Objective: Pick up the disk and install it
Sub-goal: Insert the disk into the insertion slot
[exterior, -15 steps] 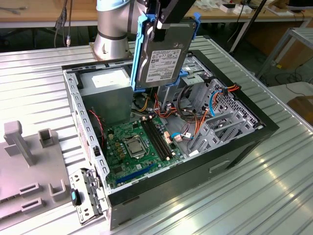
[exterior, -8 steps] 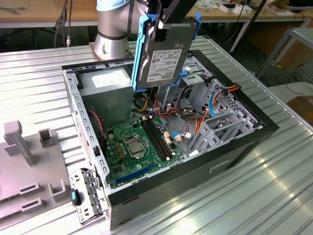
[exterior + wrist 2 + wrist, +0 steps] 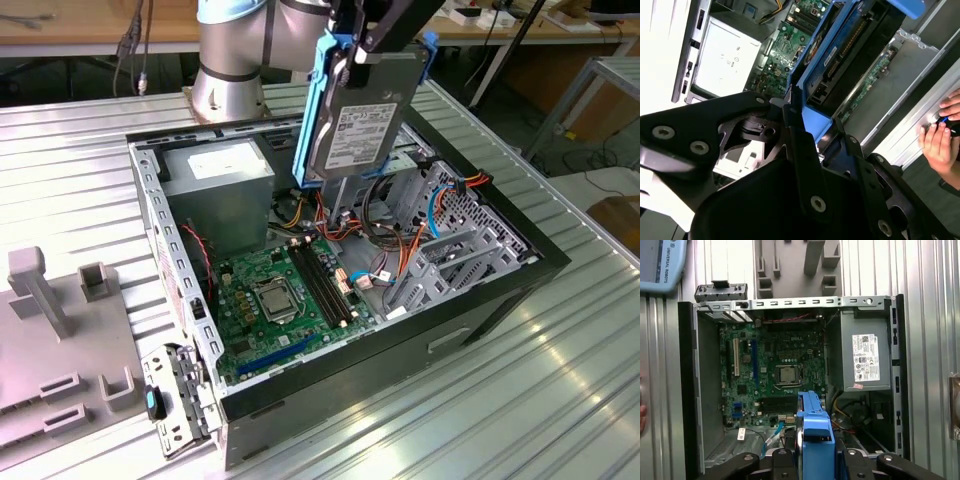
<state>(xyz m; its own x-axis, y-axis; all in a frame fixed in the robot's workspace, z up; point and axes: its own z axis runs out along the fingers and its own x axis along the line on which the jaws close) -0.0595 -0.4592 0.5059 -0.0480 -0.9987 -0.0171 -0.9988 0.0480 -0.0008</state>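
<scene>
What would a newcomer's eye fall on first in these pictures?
The disk, dark grey in a bright blue carrier, hangs upright from the gripper, jaws shut on it, over the open computer case. Inside lies the green motherboard. In the second wrist view a person's hand is near the case.

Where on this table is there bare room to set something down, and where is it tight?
Bare ribbed table borders the computer case on the exterior view's lower right, and again at its upper left, beyond the grey fixture plate. Inside the case, wires crowd the space under the held disk.
</scene>
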